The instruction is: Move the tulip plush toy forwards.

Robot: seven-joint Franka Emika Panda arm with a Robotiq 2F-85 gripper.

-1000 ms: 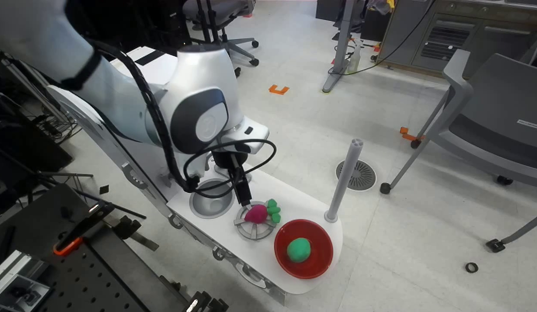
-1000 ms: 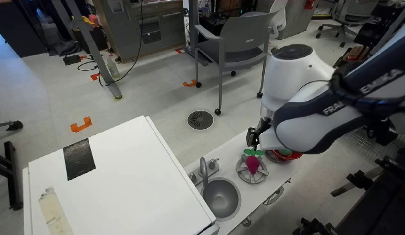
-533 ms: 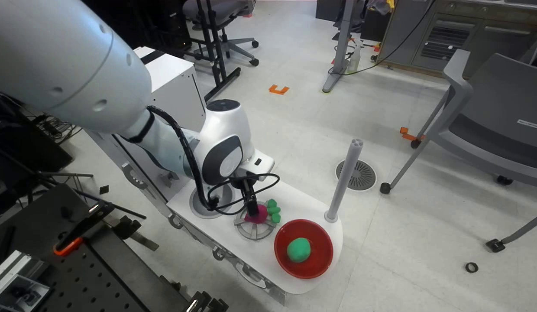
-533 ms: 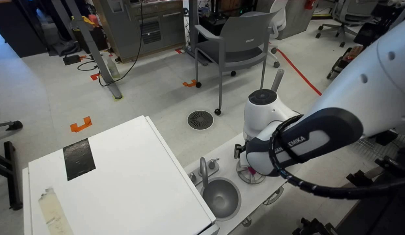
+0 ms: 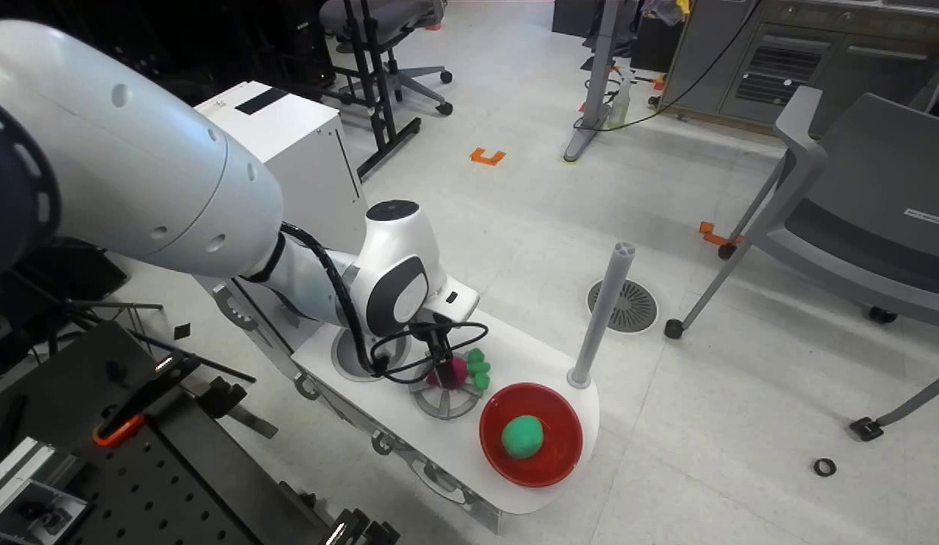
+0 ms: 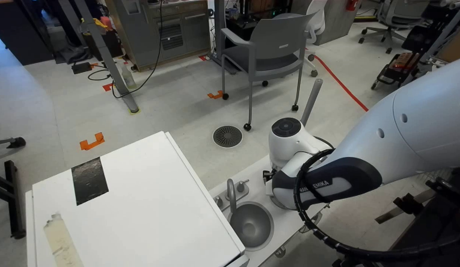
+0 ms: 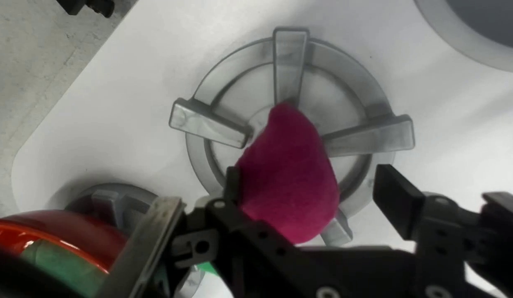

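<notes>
The tulip plush toy [image 5: 460, 369] lies on a grey burner ring [image 5: 444, 409] on the white counter, its green leaves toward the red bowl. In the wrist view its magenta head [image 7: 287, 174] sits between the fingers of my open gripper [image 7: 309, 186]. One finger is against or very close to the head; the other stands apart with a gap. The leaves are mostly hidden there behind the gripper. In an exterior view my gripper [image 5: 445, 373] is down at the flower head, in front of part of it. In an exterior view the arm [image 6: 326, 185] hides the toy.
A red bowl [image 5: 549, 469] holding a green ball [image 5: 522, 437] stands beside the burner. A grey post [image 5: 604, 314] rises at the counter's end. A sink [image 6: 248, 226] with a faucet [image 6: 231, 194] and a tall white cabinet [image 6: 141, 207] stand on the other side.
The arm has come down, and the gripper has lowered from above the toy to around its flower head. The toy, bowl and ball have not visibly moved.
</notes>
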